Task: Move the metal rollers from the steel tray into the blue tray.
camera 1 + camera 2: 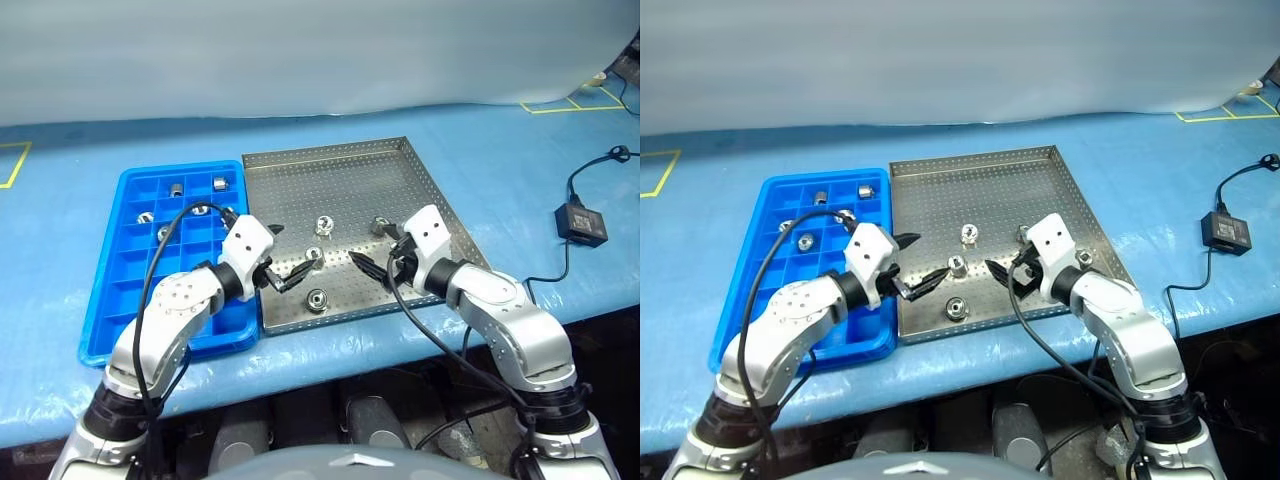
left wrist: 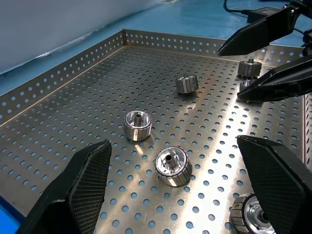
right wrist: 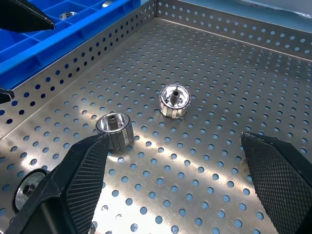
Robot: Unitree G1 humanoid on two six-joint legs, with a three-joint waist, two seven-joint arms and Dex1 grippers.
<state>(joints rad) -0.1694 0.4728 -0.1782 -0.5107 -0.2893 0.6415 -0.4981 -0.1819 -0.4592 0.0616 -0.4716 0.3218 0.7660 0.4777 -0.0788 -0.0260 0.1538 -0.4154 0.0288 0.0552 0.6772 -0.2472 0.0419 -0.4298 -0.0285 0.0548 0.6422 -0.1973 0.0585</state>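
Note:
The steel tray (image 1: 330,180) lies in the middle of the blue table, and the blue tray (image 1: 104,300) touches its left side. Several metal rollers stand loose on the steel tray, among them one at the centre (image 1: 323,224), one nearer me (image 1: 314,256) and one by the front rim (image 1: 317,299). Several more rollers (image 1: 176,189) sit in far compartments of the blue tray. My left gripper (image 1: 285,253) hovers open over the steel tray's front left, with a roller (image 2: 173,166) just ahead of it. My right gripper (image 1: 375,250) hovers open opposite, facing two rollers (image 3: 174,101). Neither holds anything.
A black power adapter (image 1: 581,223) with its cable lies on the table to the right of the steel tray. Yellow tape marks (image 1: 570,103) run along the far right. The table's front edge lies just below both trays.

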